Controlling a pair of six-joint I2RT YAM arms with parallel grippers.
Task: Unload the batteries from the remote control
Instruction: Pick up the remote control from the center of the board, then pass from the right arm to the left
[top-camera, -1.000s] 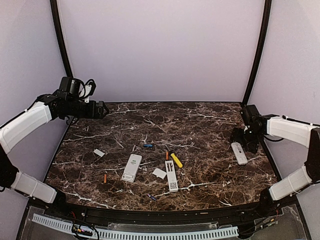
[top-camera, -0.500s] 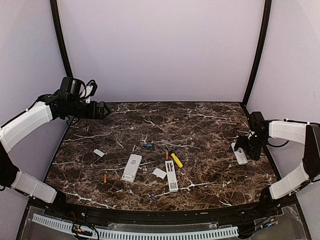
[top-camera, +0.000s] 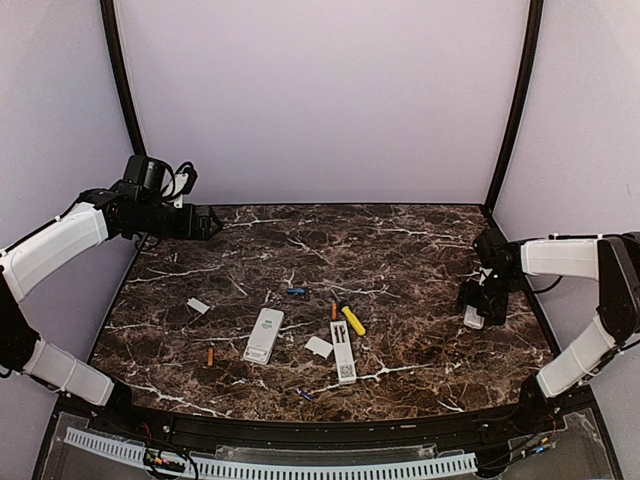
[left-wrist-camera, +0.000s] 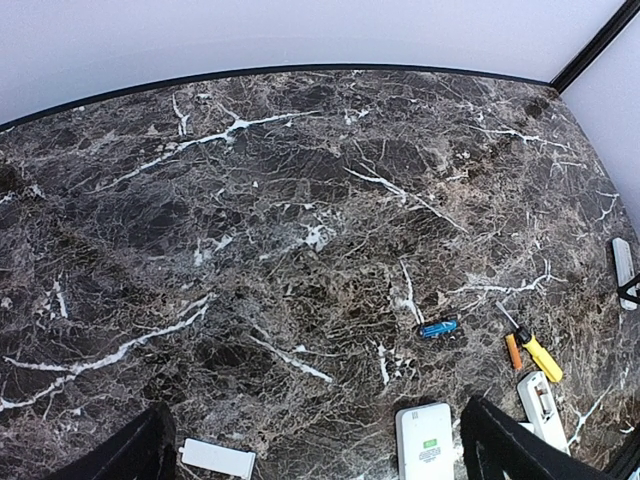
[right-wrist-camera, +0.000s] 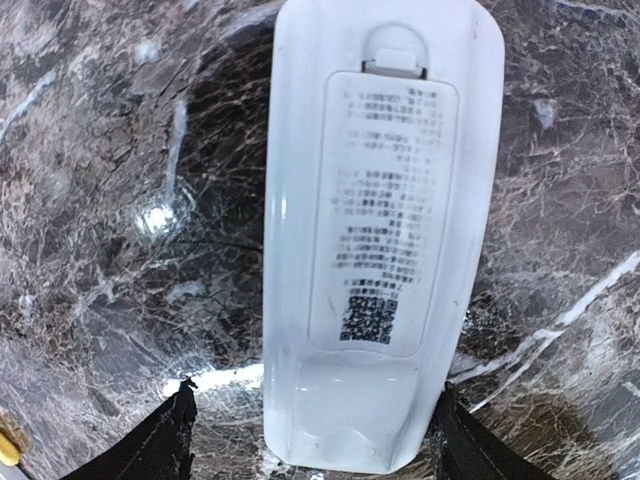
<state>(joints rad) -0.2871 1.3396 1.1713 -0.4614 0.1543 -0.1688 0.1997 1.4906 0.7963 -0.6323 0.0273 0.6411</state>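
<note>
A white remote control (right-wrist-camera: 385, 230) lies back up at the table's right edge, its battery cover in place. My right gripper (right-wrist-camera: 312, 400) is low over its near end, open, one finger on each side; the left finger stands clear of it. From above, that gripper (top-camera: 478, 300) hides most of this remote (top-camera: 473, 318). Loose batteries lie mid-table: a blue one (top-camera: 296, 291), an orange one (top-camera: 334, 311) and another orange one (top-camera: 210, 356). My left gripper (top-camera: 205, 222) hangs open and empty, high over the far left corner.
A second white remote (top-camera: 264, 334) and a third one with its battery bay open (top-camera: 343, 352) lie mid-table. Beside them are a yellow-handled tool (top-camera: 352, 320) and two white covers (top-camera: 198, 306) (top-camera: 319, 347). A dark frame post (top-camera: 508, 130) rises behind the right arm.
My right gripper has come down over the remote at the right edge, and its jaws have narrowed around it. The left arm has barely moved.
</note>
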